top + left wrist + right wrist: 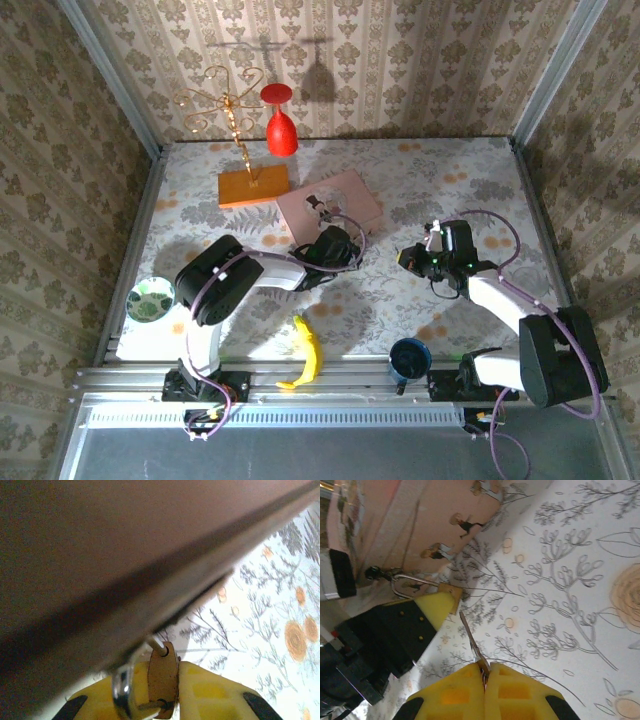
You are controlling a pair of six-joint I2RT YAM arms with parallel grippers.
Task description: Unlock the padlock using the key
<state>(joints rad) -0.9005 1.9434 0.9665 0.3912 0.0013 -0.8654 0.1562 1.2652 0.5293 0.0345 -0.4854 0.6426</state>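
In the left wrist view the pale-gold padlock is pinched flat between my left gripper's yellow fingers. Its silvery shackle runs up to the pink box, which looms just above. My left gripper sits at the near edge of that pink box. The right gripper is shut on the key. The key's blade points up-left at the padlock with a short gap between them. My right gripper hovers to the right of the left one.
An orange-based gold jewellery stand and a red wine glass stand at the back. A banana and a blue mug lie near the front edge. A green bowl sits at the left.
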